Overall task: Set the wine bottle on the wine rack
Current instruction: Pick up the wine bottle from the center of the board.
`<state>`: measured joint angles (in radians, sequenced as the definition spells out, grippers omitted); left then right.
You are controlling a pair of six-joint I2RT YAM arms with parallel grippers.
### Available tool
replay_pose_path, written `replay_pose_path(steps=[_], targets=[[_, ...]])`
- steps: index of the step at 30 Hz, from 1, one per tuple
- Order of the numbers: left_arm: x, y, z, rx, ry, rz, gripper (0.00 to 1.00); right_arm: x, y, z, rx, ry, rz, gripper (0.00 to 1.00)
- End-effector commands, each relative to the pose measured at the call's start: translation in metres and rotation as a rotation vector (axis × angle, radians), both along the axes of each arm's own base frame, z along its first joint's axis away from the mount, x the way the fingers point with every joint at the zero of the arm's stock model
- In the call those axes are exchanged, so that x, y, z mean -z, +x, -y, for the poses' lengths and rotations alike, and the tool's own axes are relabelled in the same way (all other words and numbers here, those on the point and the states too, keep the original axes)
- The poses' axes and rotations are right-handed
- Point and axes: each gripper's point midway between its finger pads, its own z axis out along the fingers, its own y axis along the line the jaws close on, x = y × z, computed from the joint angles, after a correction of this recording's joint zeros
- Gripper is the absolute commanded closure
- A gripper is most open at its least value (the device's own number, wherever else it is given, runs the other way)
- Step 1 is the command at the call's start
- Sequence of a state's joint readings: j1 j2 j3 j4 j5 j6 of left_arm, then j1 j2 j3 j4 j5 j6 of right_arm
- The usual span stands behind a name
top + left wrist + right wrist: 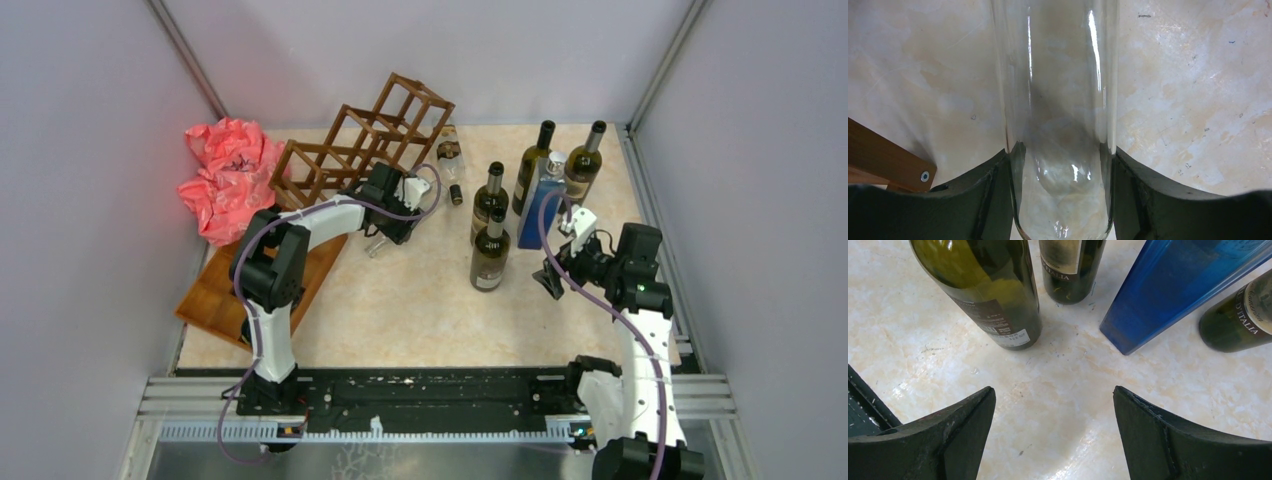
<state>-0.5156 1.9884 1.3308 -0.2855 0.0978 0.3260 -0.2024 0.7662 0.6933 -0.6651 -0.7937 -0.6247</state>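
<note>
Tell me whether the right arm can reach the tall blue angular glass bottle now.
Probably yes: the right gripper is open, and the blue bottle stands just ahead with only bare table between them.

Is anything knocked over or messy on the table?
Yes. One bottle seems to lie on its side beside the wine rack, while the green bottles stand upright. A crumpled pink bag sits at the back left. The left gripper holds a clear bottle.
</note>
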Motion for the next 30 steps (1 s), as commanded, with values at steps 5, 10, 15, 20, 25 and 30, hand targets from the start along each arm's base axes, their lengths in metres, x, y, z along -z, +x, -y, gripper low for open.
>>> replay_pose_path(steps=[5, 10, 15, 20, 25, 30], targets=[[-0.008, -0.013, 0.006, -0.013, -0.028, -0.041, 1.00, -0.009, 0.004, -0.004, -0.024, -0.007, 0.053, 0.13], [-0.013, -0.026, 0.007, -0.019, -0.052, -0.073, 1.00, -0.009, 0.003, -0.005, -0.028, -0.008, 0.057, 0.13], [-0.021, -0.035, 0.008, -0.062, -0.095, -0.101, 1.00, -0.010, 0.003, -0.005, -0.029, -0.008, 0.060, 0.13], [-0.026, -0.049, 0.010, -0.131, -0.161, -0.146, 1.00, -0.010, 0.002, -0.007, -0.039, -0.008, 0.060, 0.13], [-0.029, -0.065, 0.005, -0.187, -0.216, -0.155, 1.00, -0.010, 0.001, -0.008, -0.042, -0.010, 0.063, 0.13], [-0.036, -0.080, -0.003, -0.277, -0.284, -0.143, 1.00, -0.011, 0.001, -0.009, -0.047, -0.011, 0.066, 0.13]])
